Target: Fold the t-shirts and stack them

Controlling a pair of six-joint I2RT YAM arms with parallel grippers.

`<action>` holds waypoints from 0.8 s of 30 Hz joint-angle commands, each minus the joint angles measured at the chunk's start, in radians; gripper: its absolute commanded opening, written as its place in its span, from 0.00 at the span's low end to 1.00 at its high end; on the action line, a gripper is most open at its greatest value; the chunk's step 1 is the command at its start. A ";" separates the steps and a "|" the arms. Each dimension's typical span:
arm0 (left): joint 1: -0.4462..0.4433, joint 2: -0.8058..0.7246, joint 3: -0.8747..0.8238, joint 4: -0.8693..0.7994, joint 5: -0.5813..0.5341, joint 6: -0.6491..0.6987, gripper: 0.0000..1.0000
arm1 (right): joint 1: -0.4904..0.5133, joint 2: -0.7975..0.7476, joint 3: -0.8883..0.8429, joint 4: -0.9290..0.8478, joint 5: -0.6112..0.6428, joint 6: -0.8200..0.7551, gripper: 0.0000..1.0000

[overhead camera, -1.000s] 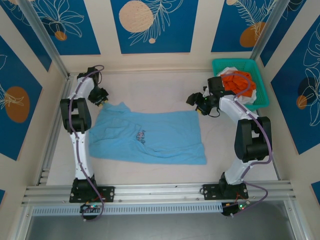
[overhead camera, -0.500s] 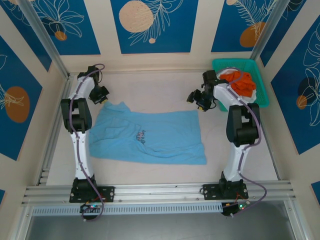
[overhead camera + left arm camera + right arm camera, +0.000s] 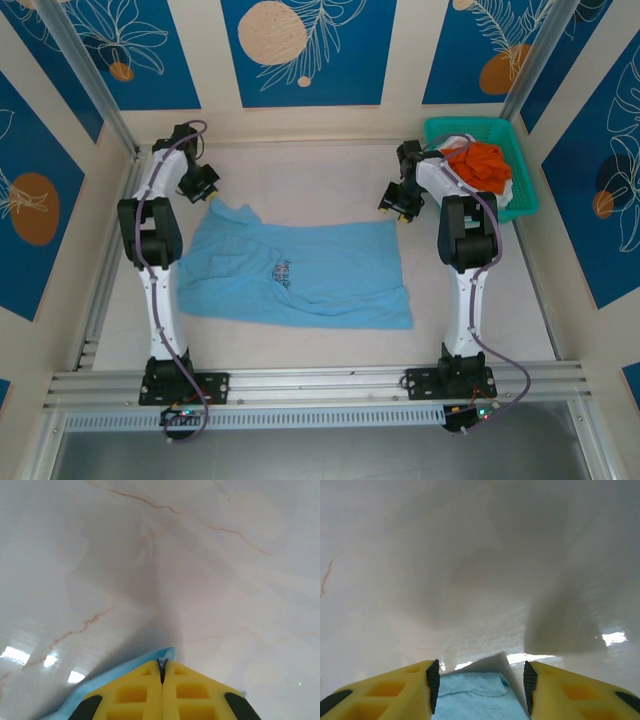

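Note:
The light blue t-shirt point(image 3: 295, 272) lies spread flat on the table with its small chest print facing up. My left gripper point(image 3: 207, 189) is shut on the shirt's far left corner. In the left wrist view a strip of that blue cloth point(image 3: 127, 667) pokes out from under the closed yellow fingers point(image 3: 140, 692). My right gripper point(image 3: 397, 205) is open over the far right corner, and the blue cloth point(image 3: 476, 696) sits between the spread pads without touching either. The orange t-shirt point(image 3: 480, 160) and the white t-shirt point(image 3: 452, 146) are bunched in the basket.
The teal lattice basket point(image 3: 522, 196) stands at the back right corner, just right of my right arm. Metal frame posts and patterned walls close in the table on three sides. Bare pale tabletop point(image 3: 300, 175) lies behind the blue shirt.
My left gripper closed on the shirt's far left corner and drew it slightly back. The right arm swung in toward the far right corner and its jaws narrowed.

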 commanded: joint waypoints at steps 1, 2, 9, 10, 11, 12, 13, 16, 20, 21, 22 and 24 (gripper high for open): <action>-0.012 -0.048 -0.018 -0.008 0.025 -0.017 0.00 | 0.006 0.010 0.007 -0.037 0.017 0.002 0.47; -0.012 -0.049 -0.017 -0.008 0.025 -0.019 0.00 | 0.008 0.010 0.002 -0.037 0.019 0.006 0.46; -0.016 -0.056 -0.016 -0.001 0.038 -0.032 0.00 | 0.022 0.009 -0.027 -0.017 0.008 0.009 0.39; -0.017 -0.059 -0.014 -0.002 0.039 -0.035 0.00 | 0.023 0.010 -0.029 -0.017 0.010 0.007 0.39; -0.018 -0.059 -0.013 -0.002 0.040 -0.035 0.00 | 0.024 0.012 -0.030 -0.020 0.015 0.007 0.39; -0.018 -0.060 -0.015 -0.002 0.042 -0.037 0.00 | 0.025 0.014 -0.031 -0.023 0.020 0.007 0.38; -0.018 -0.062 -0.013 -0.001 0.043 -0.037 0.00 | 0.025 0.016 -0.033 -0.024 0.024 0.007 0.38; -0.018 -0.065 -0.016 -0.003 0.041 -0.037 0.00 | 0.025 0.019 -0.041 -0.021 0.025 0.002 0.35; -0.018 -0.070 -0.016 -0.006 0.038 -0.036 0.00 | 0.025 0.020 -0.053 -0.015 0.032 -0.005 0.30; -0.018 -0.072 -0.016 -0.006 0.039 -0.035 0.00 | 0.025 0.021 -0.053 -0.017 0.034 -0.005 0.28; -0.017 -0.073 -0.016 -0.006 0.039 -0.037 0.00 | 0.023 0.020 -0.053 -0.018 0.033 -0.005 0.25; -0.018 -0.079 -0.016 -0.003 0.043 -0.039 0.00 | 0.023 0.019 -0.049 -0.018 0.027 -0.005 0.19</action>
